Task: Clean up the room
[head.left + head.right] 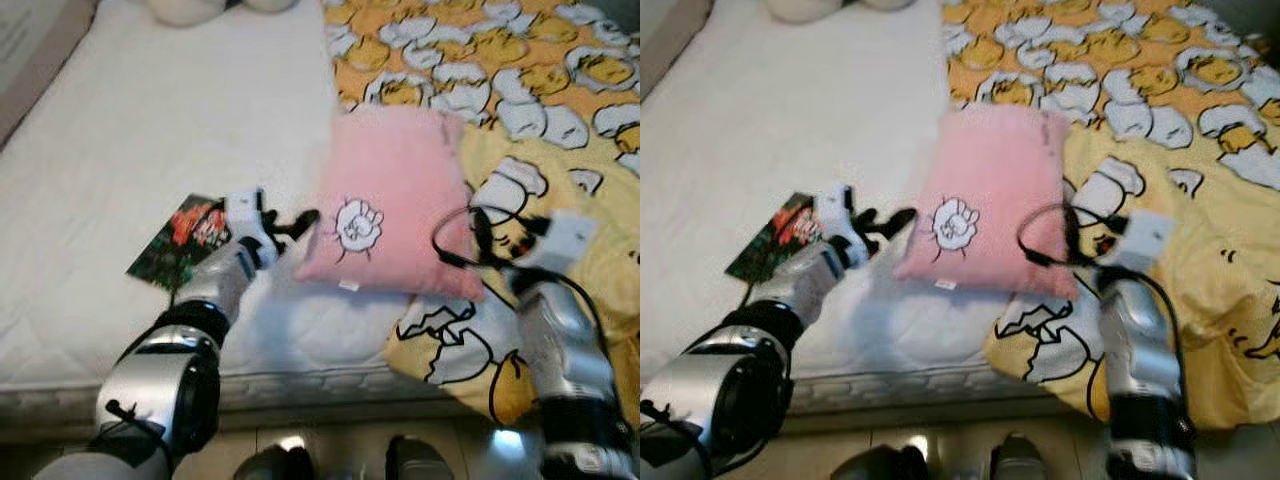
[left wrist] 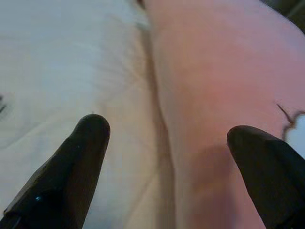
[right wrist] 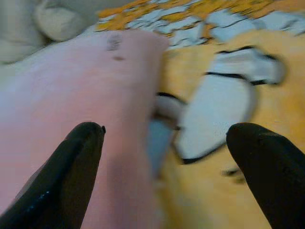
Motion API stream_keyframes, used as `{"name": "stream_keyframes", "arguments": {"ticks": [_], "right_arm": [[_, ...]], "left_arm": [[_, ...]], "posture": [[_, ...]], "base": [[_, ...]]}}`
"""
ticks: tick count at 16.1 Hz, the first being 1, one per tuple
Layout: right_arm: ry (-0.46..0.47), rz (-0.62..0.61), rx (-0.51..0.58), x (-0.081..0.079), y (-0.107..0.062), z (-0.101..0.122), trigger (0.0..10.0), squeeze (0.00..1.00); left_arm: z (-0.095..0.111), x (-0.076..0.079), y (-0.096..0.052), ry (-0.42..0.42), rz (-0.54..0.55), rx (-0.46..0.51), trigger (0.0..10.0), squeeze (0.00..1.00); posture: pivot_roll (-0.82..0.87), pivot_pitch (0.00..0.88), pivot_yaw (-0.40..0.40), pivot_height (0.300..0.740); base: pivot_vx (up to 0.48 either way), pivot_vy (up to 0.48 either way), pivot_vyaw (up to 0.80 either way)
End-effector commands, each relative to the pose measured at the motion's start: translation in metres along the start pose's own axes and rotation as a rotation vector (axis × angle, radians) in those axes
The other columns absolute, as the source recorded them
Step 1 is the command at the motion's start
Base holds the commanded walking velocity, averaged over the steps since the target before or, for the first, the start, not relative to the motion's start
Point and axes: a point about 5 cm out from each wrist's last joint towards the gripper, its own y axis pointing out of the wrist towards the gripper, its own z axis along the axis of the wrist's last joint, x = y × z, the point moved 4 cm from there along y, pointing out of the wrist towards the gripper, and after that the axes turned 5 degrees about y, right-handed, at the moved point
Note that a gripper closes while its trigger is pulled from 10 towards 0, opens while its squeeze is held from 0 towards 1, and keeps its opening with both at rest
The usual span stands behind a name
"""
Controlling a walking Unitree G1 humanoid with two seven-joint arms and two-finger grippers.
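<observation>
A pink pillow [image 1: 390, 200] with a small white drawing lies in the middle of the bed, half on the white mattress [image 1: 150, 130] and half on a yellow egg-patterned blanket [image 1: 560, 90]. My left gripper [image 1: 297, 224] is open at the pillow's left edge; in the left wrist view the edge [image 2: 209, 95] runs between the two fingers [image 2: 81, 162]. My right gripper [image 1: 487, 226] is open at the pillow's right edge. In the right wrist view, pillow [image 3: 71, 90] and blanket [image 3: 228, 105] both lie between its fingers [image 3: 78, 167].
A red-and-green magazine [image 1: 185, 240] lies on the mattress under my left forearm. Pale plush shapes [image 1: 185, 8] rest at the head of the bed. The bed's front edge [image 1: 300, 385] is just ahead of my feet [image 1: 340, 462].
</observation>
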Motion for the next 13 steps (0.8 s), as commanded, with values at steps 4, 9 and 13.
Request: {"name": "stream_keyframes", "arguments": {"ticks": [4, 9, 13], "right_arm": [[0.095, 0.048, -0.047, -0.016, 0.006, -0.014, 10.0, 0.00], [0.091, 0.014, -0.059, -0.008, 0.009, -0.017, 10.0, 0.00], [0.115, 0.001, -0.044, -0.007, 0.012, -0.013, 10.0, 0.00]], "left_arm": [[0.001, 0.006, 0.001, -0.092, -0.048, 0.033, 10.0, 0.00], [0.010, 0.027, 0.010, -0.099, -0.119, 0.054, 10.0, 0.00], [0.026, 0.052, 0.018, -0.111, -0.215, 0.097, 10.0, 0.00]], "posture": [[-0.15, 0.216, 0.080, 0.740], [-0.16, 0.229, 0.086, 0.740], [-0.17, 0.228, 0.097, 0.740]], "base": [[0.000, 0.000, 0.00], [0.000, 0.000, 0.00], [0.000, 0.000, 0.00]]}}
